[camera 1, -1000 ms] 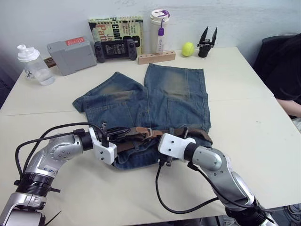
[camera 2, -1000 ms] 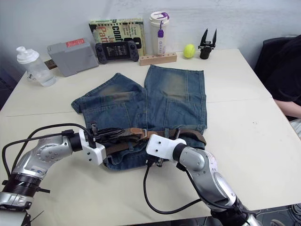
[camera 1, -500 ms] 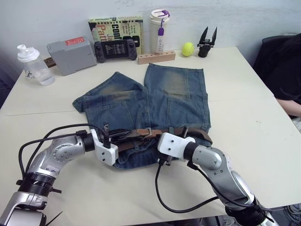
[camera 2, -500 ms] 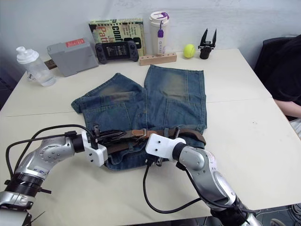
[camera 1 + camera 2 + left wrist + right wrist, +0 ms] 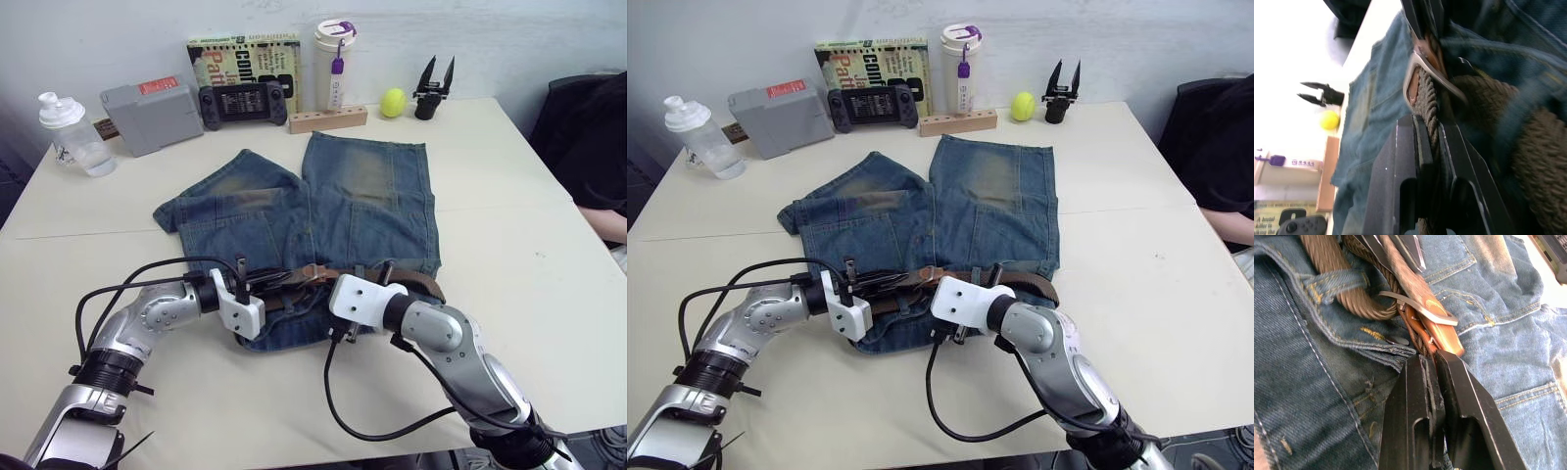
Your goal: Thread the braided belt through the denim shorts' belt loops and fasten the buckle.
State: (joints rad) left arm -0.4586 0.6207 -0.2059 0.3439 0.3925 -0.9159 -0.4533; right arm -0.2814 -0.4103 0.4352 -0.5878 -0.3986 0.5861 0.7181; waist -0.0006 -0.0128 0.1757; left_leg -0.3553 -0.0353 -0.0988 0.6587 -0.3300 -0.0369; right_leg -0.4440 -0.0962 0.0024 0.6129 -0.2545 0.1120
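Note:
The denim shorts (image 5: 362, 196) lie flat on the table, waistband toward me. The braided belt (image 5: 411, 282) runs along the waistband and passes under a belt loop (image 5: 1334, 281). Its silver buckle (image 5: 1420, 305) sits near the waist's middle with a brown leather end through it. My left gripper (image 5: 1427, 120) is shut on the braid just short of the buckle (image 5: 1422, 66). From the other side, my right gripper (image 5: 1431, 357) is shut on the belt right behind the buckle. The two sets of fingertips nearly meet.
Along the table's far edge stand a clear bottle (image 5: 73, 137), grey box (image 5: 149, 116), game controller (image 5: 245, 101), book (image 5: 245, 54), tumbler (image 5: 333, 64), wooden block (image 5: 326, 119), tennis ball (image 5: 393, 102) and a black spare gripper (image 5: 433, 88). A person in dark clothing (image 5: 588, 147) sits at right.
My left gripper has slid right along the waistband with the belt, nearing the buckle. The right arm has stayed put.

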